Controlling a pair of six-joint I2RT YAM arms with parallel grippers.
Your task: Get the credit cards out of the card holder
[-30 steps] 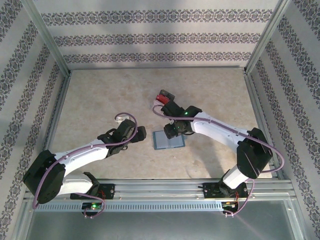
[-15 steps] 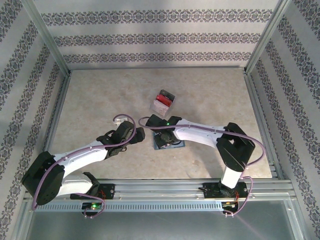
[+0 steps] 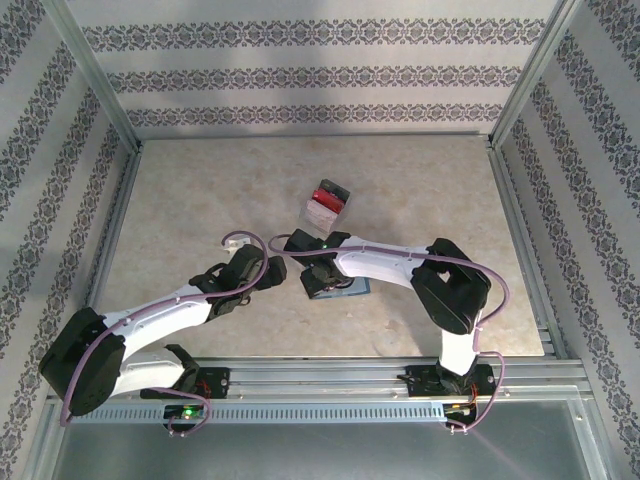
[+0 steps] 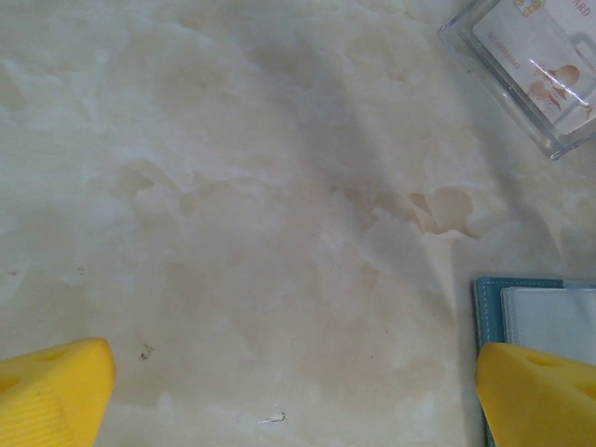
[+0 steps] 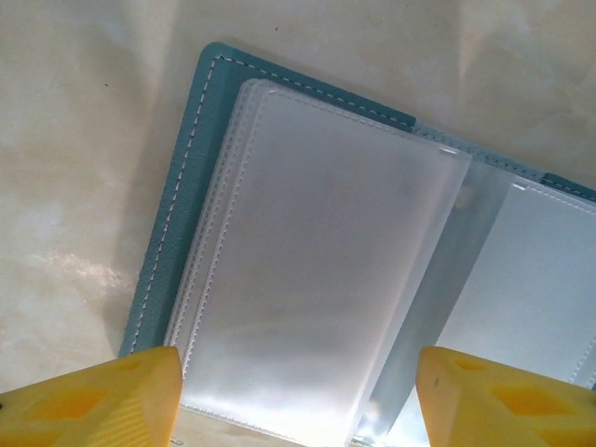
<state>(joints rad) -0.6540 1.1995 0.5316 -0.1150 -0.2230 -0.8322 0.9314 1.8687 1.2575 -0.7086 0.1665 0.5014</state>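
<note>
Card holder (image 5: pixel 175 219) lay open directly beneath my right pincer (image 5: pixel 298 396), whose empty jaws stood apart across the short width of its clear sleeve (image 5: pixel 307 261). My left pincer (image 4: pixel 296 391), spread wide, hovered just beside it over bare table (image 4: pixel 233 186).

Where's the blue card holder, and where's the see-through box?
card holder (image 5: pixel 307 251), right wrist view, on its clear inner sleeve.
clear box (image 3: pixel 325 201), top view, on the middle of the box.

Teal card holder (image 5: pixel 317 251) lying open and flat, clear inner pockets exposed, white edge stitching.
</note>
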